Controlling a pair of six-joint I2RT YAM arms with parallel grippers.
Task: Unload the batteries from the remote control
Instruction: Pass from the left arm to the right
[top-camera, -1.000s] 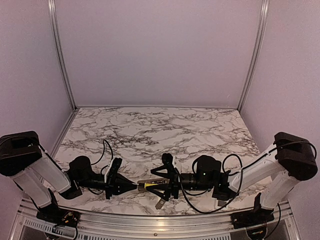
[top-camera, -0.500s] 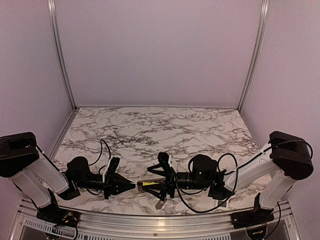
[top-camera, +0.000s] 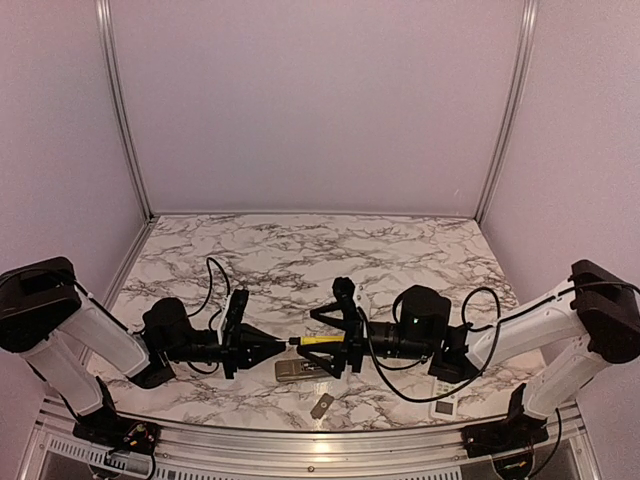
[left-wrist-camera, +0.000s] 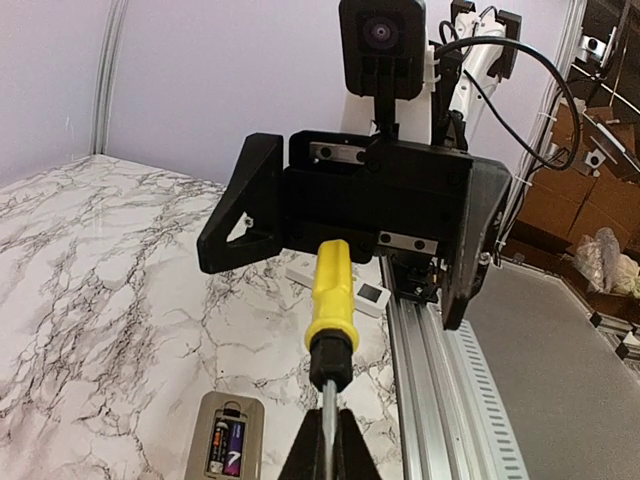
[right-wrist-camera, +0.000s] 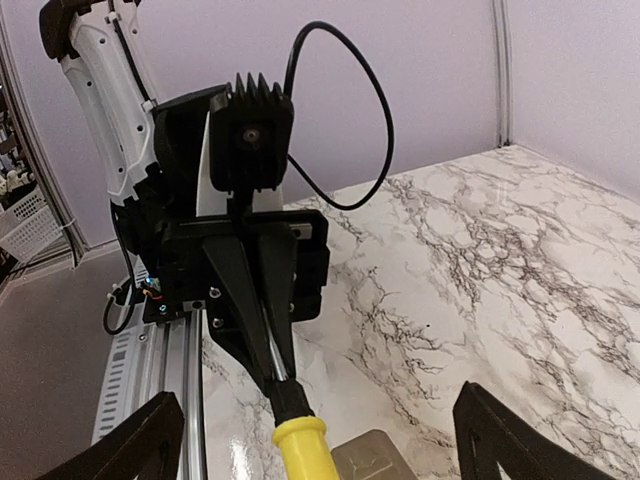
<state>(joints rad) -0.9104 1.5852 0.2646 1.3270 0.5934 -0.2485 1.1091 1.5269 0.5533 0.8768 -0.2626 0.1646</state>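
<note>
The grey remote (top-camera: 299, 370) lies on the marble near the front edge, its back open. In the left wrist view its compartment (left-wrist-camera: 228, 445) holds batteries (left-wrist-camera: 231, 450), one dark and one blue-purple. My left gripper (top-camera: 283, 343) is shut on the metal shaft of the yellow-handled screwdriver (top-camera: 320, 341) and holds it level above the remote. My right gripper (top-camera: 338, 342) is wide open around the yellow handle (right-wrist-camera: 305, 450), and its fingers (right-wrist-camera: 150, 435) do not touch the handle. In the left wrist view the shaft runs up between my fingers (left-wrist-camera: 325, 450).
The flat grey cover plate (top-camera: 321, 405) lies near the front edge, below the remote. A small white device (top-camera: 445, 405) lies at the front right, also in the left wrist view (left-wrist-camera: 345, 292). The aluminium rail (left-wrist-camera: 440, 380) borders the table's near edge.
Both grippers and the screwdriver have lifted and moved away from the front edge. The remote, covered by them before, now shows on the table.
</note>
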